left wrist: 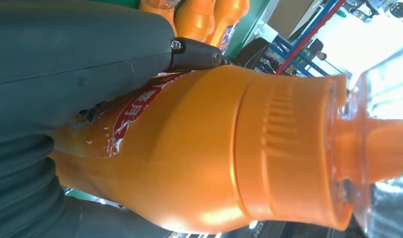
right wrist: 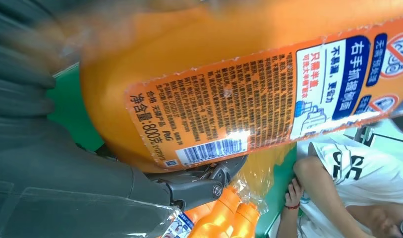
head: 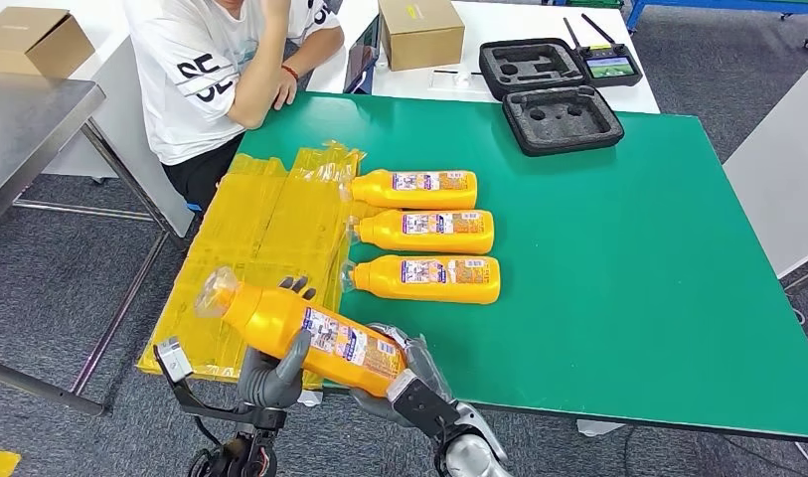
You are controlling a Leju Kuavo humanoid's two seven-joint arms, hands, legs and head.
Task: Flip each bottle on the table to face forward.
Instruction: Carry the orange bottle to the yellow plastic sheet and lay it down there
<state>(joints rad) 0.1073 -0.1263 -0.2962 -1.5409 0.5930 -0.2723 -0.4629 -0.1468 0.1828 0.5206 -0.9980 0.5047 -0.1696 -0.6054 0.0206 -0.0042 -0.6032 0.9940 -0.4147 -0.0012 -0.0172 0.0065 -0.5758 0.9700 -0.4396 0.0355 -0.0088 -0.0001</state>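
While off the table's near edge (head: 578, 412), orange bottle (head: 310, 338) in both clasping hands, left hand (head: 275, 373), right hand (head: 404, 383).

Bright, even overhead light; glare on the held bottle (left wrist: 199, 163), blown-out background, close-range blur in wrist views.

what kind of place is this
Probably a lab or workshop set up for robot testing: a green table, a foam-lined equipment case, cardboard boxes, and grey office carpet.
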